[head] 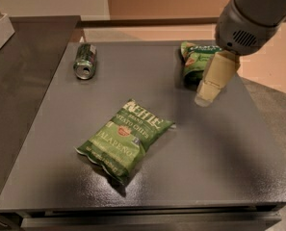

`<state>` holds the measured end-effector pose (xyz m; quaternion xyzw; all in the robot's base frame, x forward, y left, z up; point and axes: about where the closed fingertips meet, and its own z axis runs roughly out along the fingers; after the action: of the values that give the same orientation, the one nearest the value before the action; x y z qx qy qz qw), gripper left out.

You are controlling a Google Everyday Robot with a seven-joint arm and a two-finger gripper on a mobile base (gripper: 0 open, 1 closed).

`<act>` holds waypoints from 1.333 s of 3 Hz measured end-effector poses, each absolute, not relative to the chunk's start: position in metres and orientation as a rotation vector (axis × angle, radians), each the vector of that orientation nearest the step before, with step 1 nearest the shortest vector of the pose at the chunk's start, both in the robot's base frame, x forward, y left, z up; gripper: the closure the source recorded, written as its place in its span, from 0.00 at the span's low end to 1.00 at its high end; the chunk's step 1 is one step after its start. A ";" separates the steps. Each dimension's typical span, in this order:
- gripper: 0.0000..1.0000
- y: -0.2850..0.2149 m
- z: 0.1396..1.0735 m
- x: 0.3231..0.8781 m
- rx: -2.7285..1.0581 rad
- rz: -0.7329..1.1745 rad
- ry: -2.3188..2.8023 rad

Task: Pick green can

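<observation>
Green can lying far-left | claw well apart, right

The gripper, matt beige plastic below a smooth grey housing, hangs over the table, whose dark top looks finely grained with a dull sheen. Far to its left the green can is glossy metal. The chip bag down-left of it and the snack bag just behind it are crinkled, shiny film.

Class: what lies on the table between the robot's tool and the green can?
In the camera view, only bare table separates the tool, at the right, from the green can, back left; the chip bag lies nearer the camera.
</observation>
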<state>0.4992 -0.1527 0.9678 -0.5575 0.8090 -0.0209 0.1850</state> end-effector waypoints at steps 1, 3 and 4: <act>0.00 -0.118 0.966 0.530 -1.494 -0.042 2.307; 0.00 -0.066 0.954 0.591 -1.261 -0.009 2.479; 0.00 -0.045 0.945 0.617 -1.111 -0.009 2.593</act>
<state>0.6175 -0.0452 0.9451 -0.3889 0.9074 -0.0032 0.1595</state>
